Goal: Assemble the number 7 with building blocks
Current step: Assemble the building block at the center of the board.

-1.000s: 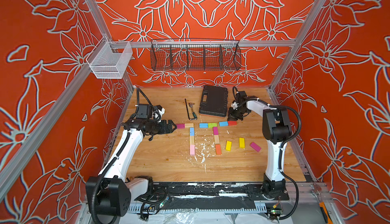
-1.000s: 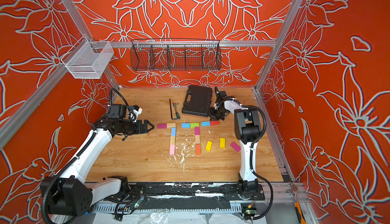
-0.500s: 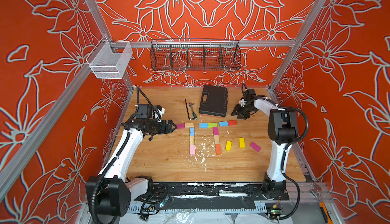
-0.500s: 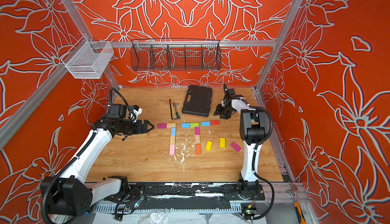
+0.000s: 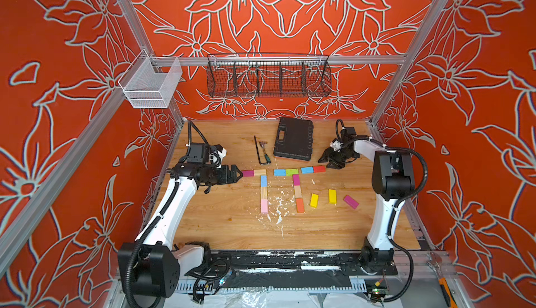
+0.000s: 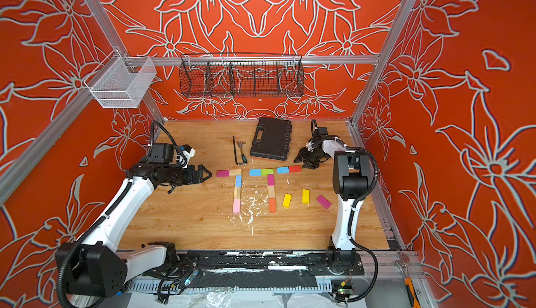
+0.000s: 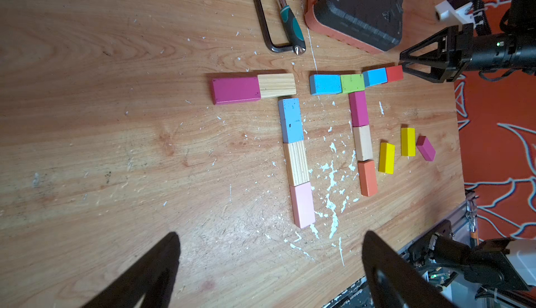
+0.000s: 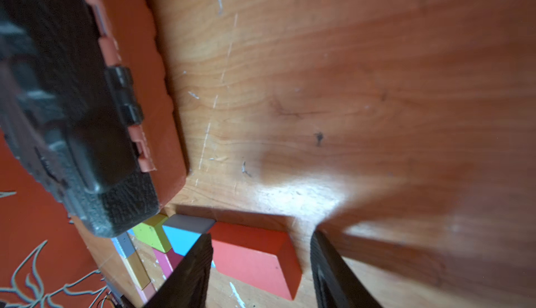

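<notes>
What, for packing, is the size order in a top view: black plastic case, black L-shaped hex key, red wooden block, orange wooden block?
1. black plastic case
2. black L-shaped hex key, by length
3. red wooden block and orange wooden block look alike

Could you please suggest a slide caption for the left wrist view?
The number 7 in five blocks, beside a second block figure; the open right gripper by its red block.
</notes>
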Robot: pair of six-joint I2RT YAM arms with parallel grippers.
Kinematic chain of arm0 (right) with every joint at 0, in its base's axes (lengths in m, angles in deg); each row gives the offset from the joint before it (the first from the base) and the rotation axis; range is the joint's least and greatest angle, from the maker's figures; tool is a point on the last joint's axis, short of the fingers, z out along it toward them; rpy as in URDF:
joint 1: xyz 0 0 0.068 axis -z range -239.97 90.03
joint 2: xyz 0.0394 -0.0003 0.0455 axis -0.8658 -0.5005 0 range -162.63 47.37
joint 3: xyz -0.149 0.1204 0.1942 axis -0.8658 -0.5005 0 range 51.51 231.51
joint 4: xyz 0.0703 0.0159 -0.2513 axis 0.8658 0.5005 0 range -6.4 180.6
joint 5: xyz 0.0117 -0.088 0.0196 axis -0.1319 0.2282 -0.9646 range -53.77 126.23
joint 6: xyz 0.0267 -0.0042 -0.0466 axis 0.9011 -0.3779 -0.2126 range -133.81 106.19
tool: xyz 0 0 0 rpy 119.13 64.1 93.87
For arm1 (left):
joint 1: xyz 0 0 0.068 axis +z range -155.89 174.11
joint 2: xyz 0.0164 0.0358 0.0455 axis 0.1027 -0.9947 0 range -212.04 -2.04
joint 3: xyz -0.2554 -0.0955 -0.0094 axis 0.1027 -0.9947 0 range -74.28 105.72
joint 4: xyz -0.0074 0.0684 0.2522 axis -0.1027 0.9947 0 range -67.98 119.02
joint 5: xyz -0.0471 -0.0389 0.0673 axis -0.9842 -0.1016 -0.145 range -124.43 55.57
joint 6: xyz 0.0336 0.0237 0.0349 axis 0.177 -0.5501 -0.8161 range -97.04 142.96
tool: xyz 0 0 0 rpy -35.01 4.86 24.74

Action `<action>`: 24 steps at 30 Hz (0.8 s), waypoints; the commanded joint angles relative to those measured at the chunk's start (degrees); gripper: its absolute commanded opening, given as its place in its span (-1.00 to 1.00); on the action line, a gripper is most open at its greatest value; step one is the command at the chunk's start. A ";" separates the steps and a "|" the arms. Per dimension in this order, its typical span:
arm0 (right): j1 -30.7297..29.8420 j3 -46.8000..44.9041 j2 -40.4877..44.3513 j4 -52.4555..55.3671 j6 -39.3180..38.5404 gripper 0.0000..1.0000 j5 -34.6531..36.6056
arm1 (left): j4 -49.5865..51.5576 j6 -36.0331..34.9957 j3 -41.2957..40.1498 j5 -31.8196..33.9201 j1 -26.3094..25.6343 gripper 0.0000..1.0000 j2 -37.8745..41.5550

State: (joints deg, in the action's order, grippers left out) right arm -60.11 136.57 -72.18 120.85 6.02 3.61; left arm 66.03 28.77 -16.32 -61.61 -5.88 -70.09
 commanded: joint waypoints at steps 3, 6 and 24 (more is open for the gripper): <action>-0.64 -2.99 0.59 0.42 -0.81 0.14 -1.34 | 0.64 -0.35 -0.36 -0.51 0.34 0.90 -0.14; -0.83 -3.63 0.88 0.26 -0.77 0.14 -1.66 | 0.64 -0.35 -0.30 -0.51 0.37 0.90 -0.07; -1.53 -5.08 2.69 0.80 -0.06 0.15 -0.62 | 0.64 -0.35 -0.30 -0.42 0.34 0.90 -0.02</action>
State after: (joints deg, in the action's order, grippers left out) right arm -61.34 133.01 -70.25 119.76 6.07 1.24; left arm 66.05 28.77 -16.34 -61.58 -5.88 -70.09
